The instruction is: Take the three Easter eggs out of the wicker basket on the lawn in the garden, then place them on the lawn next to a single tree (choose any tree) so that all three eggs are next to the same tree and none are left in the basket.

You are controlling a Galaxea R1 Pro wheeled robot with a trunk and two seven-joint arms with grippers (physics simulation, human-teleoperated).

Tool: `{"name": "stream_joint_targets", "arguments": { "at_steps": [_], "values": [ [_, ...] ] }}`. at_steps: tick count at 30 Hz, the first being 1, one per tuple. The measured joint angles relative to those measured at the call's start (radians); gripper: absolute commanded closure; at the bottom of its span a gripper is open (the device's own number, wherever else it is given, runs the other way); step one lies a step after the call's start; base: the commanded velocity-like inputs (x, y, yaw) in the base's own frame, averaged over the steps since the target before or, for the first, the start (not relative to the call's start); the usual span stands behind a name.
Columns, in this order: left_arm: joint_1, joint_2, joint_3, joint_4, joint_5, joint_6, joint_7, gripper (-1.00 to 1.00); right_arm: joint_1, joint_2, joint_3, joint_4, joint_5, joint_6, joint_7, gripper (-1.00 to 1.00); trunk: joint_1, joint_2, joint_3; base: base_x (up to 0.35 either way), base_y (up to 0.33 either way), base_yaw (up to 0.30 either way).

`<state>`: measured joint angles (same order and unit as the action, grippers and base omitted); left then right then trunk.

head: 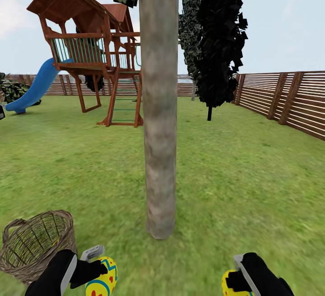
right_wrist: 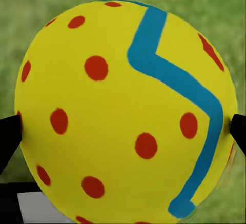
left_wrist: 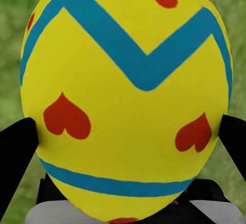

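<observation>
Left gripper (head: 92,266) clamps egg (head: 103,281); right gripper (head: 234,274) clamps second egg (head: 234,287).

Two Easter eggs show: one yellow egg with red hearts (head: 103,279) in the left end effector (head: 92,266), one yellow egg with red dots (head: 232,284) in the right end effector (head: 239,275). There is one wicker basket (head: 34,244) on the lawn (head: 239,174). One pale-trunked tree (head: 159,106) stands close ahead, one black tree (head: 219,52) farther back. One wooden playset (head: 95,48) carries one blue slide (head: 34,88). One slatted fence (head: 284,99) encloses the garden.
</observation>
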<state>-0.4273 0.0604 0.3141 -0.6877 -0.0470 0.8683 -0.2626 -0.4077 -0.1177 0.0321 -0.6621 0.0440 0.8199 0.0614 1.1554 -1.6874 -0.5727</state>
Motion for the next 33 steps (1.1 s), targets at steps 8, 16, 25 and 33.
{"name": "stream_joint_targets", "arguments": {
  "at_steps": [8,16,25,33],
  "values": [
    [0.0,-0.001,0.0,0.0,0.0,0.0,0.0,1.0,0.0,-0.002,0.001,0.014,0.006,0.001,0.016,1.0,0.0,0.0,0.0,0.0,0.0,0.0],
    [0.0,-0.003,0.0,0.0,-0.001,0.0,0.002,1.0,0.0,-0.003,0.001,0.015,0.005,-0.002,0.014,1.0,0.023,-0.042,-0.019,0.0,0.0,0.0],
    [0.0,-0.009,-0.001,0.002,-0.002,0.0,0.002,1.0,0.0,-0.003,0.001,0.015,0.005,-0.002,0.014,1.0,0.057,-0.105,-0.047,0.0,0.0,0.0],
    [0.0,-0.011,-0.002,0.002,-0.002,0.0,0.003,1.0,0.0,-0.003,0.001,0.015,0.005,-0.002,0.014,1.0,0.088,-0.161,-0.072,0.0,0.0,0.0]
  ]
}}
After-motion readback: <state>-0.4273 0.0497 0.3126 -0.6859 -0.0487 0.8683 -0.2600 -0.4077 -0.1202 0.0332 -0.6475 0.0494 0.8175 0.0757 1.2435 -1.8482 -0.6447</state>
